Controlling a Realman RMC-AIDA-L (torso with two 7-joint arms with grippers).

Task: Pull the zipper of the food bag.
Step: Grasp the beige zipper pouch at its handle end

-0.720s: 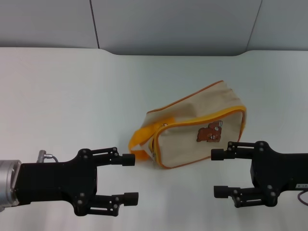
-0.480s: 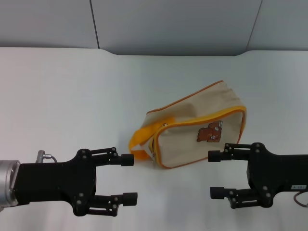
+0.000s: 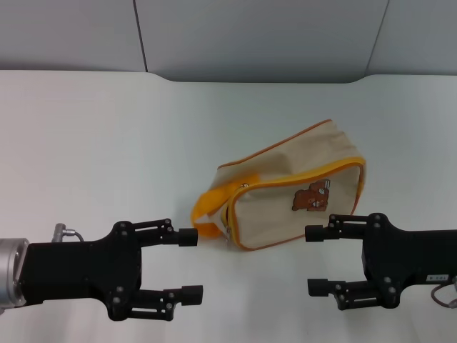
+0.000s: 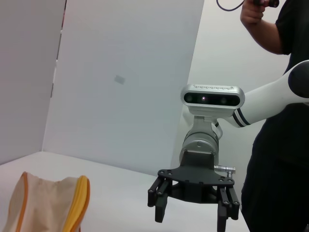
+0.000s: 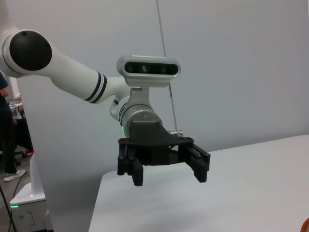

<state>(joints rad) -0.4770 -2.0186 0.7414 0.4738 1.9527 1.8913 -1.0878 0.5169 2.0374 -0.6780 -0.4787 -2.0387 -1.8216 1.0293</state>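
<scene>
The food bag [image 3: 293, 182] is a beige canvas pouch with yellow-orange piping and a brown bear patch [image 3: 310, 197], lying on the white table in the head view. Its zipper [image 3: 300, 176] runs along the upper front edge, with a tiny silver pull tab [image 3: 245, 186] at the left end. The strap handle [image 3: 207, 207] loops out to the left. My left gripper [image 3: 189, 264] is open, just in front of and left of the handle. My right gripper [image 3: 315, 260] is open, in front of the bag's right half. Neither touches the bag. The bag's end shows in the left wrist view [image 4: 48, 205].
The white table [image 3: 107, 143] extends to a grey wall behind. In the left wrist view a person [image 4: 280, 121] stands behind my right gripper [image 4: 189, 220]. The right wrist view shows my left gripper [image 5: 169, 178] over the table.
My right gripper has moved a little to the left along the front of the bag. My left gripper has barely shifted. The bag has not moved.
</scene>
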